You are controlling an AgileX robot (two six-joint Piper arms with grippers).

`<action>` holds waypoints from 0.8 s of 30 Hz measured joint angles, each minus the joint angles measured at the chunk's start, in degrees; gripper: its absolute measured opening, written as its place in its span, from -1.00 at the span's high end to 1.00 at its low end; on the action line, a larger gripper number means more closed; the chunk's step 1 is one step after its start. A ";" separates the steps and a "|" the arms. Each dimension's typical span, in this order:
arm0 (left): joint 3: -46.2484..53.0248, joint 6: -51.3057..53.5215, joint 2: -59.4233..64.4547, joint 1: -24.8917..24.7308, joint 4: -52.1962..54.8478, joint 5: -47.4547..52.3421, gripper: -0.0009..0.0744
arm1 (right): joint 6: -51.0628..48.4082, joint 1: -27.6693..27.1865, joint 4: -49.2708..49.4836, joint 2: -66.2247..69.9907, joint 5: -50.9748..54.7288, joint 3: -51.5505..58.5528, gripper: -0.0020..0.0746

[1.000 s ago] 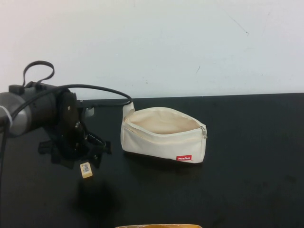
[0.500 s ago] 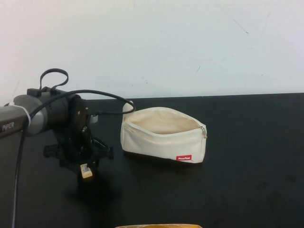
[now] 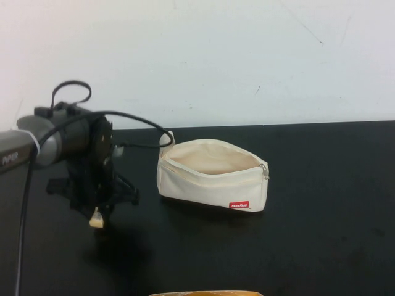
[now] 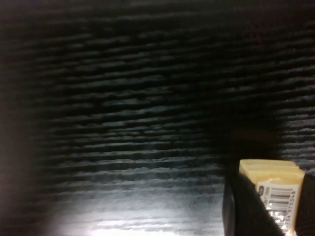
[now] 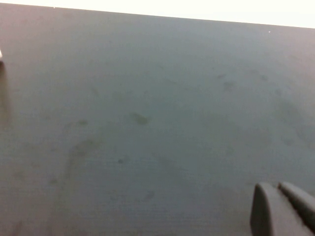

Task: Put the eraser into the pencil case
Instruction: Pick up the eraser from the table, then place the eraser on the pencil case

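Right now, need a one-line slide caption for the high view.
Left gripper holds the tiny cream-tan eraser above the black table, left of the open cream-white fabric pencil case; right gripper unseen there.

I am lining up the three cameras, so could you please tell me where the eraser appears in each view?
High view: the eraser hangs in the left pincer, left of the open pencil case.
Left wrist view: the eraser sits at the lower right corner, barcode label showing.
Right wrist view: not in it; only the right pincer shows.
Shared landmark: the black table.
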 joint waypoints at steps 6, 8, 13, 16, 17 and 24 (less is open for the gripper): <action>-7.40 2.55 -2.14 0.00 0.49 7.07 0.50 | 0.00 0.00 0.00 0.00 0.00 0.00 0.95; -10.32 3.48 -4.29 0.00 -0.22 7.97 0.50 | 0.00 0.00 0.00 0.00 0.00 0.00 0.95; -17.69 10.98 -9.68 0.00 -11.85 7.90 0.50 | 0.00 0.00 0.00 0.00 0.00 0.00 0.95; -20.11 21.14 -11.42 -0.26 -28.33 5.74 0.50 | 0.00 0.00 0.00 0.00 0.00 0.00 0.95; -20.37 25.16 -11.45 -0.58 -33.22 4.83 0.50 | 0.00 0.00 0.00 0.00 0.00 0.00 0.95; -20.66 34.60 -7.42 -6.21 -40.45 -0.26 0.50 | 0.00 0.00 0.00 0.00 0.00 0.00 0.95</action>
